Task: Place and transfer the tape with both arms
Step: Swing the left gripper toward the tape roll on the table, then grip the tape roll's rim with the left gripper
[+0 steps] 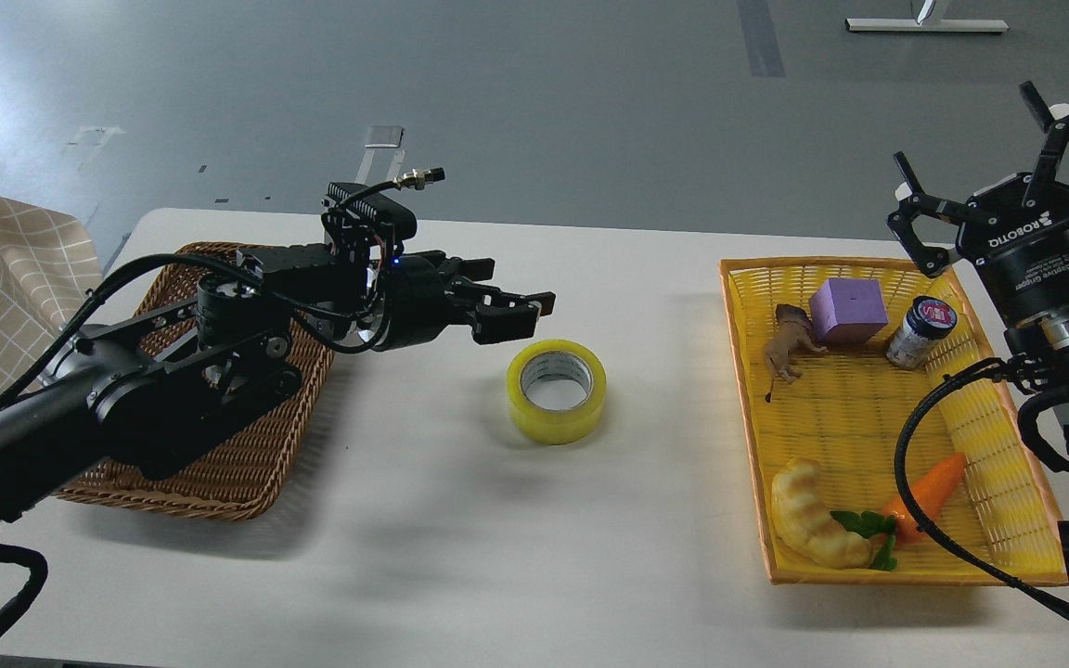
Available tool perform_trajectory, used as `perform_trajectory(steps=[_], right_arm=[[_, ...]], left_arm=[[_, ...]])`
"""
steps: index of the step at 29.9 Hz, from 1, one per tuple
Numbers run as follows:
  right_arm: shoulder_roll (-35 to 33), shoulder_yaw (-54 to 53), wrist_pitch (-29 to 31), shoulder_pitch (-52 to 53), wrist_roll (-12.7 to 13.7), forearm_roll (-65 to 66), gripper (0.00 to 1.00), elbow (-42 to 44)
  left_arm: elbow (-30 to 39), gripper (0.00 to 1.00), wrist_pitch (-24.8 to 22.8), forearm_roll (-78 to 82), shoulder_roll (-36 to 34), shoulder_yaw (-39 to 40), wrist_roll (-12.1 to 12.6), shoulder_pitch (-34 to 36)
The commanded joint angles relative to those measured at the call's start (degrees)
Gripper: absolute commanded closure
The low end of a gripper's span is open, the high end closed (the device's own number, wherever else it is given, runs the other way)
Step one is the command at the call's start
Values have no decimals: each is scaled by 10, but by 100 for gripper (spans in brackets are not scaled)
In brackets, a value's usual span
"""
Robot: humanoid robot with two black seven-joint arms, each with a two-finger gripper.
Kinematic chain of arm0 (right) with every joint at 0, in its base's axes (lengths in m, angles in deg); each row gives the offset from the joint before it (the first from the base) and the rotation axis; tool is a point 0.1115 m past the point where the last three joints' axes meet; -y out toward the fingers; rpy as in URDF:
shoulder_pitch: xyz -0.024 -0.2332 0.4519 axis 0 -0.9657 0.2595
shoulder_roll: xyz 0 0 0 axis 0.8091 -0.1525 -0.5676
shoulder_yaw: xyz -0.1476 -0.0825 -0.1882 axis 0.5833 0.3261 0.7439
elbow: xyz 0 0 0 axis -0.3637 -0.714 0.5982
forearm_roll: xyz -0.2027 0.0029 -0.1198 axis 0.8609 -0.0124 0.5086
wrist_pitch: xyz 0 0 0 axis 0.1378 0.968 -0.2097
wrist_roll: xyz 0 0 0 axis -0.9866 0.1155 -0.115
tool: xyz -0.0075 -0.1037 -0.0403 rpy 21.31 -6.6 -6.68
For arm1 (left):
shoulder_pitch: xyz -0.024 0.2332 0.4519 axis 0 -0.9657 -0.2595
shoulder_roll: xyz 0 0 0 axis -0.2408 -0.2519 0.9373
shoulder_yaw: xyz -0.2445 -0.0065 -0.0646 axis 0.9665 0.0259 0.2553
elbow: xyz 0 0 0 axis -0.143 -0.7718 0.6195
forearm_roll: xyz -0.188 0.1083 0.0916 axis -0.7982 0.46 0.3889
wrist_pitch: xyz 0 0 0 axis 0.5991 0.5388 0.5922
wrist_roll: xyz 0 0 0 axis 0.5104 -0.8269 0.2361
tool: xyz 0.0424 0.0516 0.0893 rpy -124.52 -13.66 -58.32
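The tape, a yellow translucent roll with a grey-white core, lies flat on the white table near its middle. My left gripper reaches in from the left, low over the table, fingers pointing right. It is open and empty, just left of and above the roll, not touching it. My right gripper is raised at the far right behind the yellow basket, fingers spread wide open and empty.
A brown wicker basket sits at the left under my left arm. A yellow basket at the right holds a purple block, a toy animal, a small jar, a croissant toy and a carrot toy.
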State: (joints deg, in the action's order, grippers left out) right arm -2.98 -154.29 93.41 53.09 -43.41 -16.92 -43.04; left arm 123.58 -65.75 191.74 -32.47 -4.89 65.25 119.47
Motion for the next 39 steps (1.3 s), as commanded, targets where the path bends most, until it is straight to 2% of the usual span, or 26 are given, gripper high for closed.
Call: perform_trajectory(steps=[1, 6, 12, 24, 35, 38, 39], right_arm=[[0, -3, 0, -8, -1, 0, 0, -1], [0, -4, 0, -14, -1, 0, 0, -1], [1, -5, 0, -15, -1, 0, 0, 0], [1, -6, 0, -17, -1, 0, 0, 1], [1, -6, 0, -18, -1, 0, 0, 1], [1, -6, 0, -18, -1, 0, 0, 1], [2, -5, 0, -18, -1, 0, 0, 1]], left_arm=[[-15, 2, 0, 37, 7, -25, 22, -1], [-34, 2, -1, 56, 24, -33, 61, 1], [-34, 2, -3, 57, 56, -36, 97, 10], [-34, 3, -3, 57, 81, -87, 99, 11], [-62, 19, -3, 55, 83, -95, 99, 8], [-64, 25, -3, 54, 83, -95, 99, 7], [-64, 32, -4, 54, 83, -95, 99, 7]])
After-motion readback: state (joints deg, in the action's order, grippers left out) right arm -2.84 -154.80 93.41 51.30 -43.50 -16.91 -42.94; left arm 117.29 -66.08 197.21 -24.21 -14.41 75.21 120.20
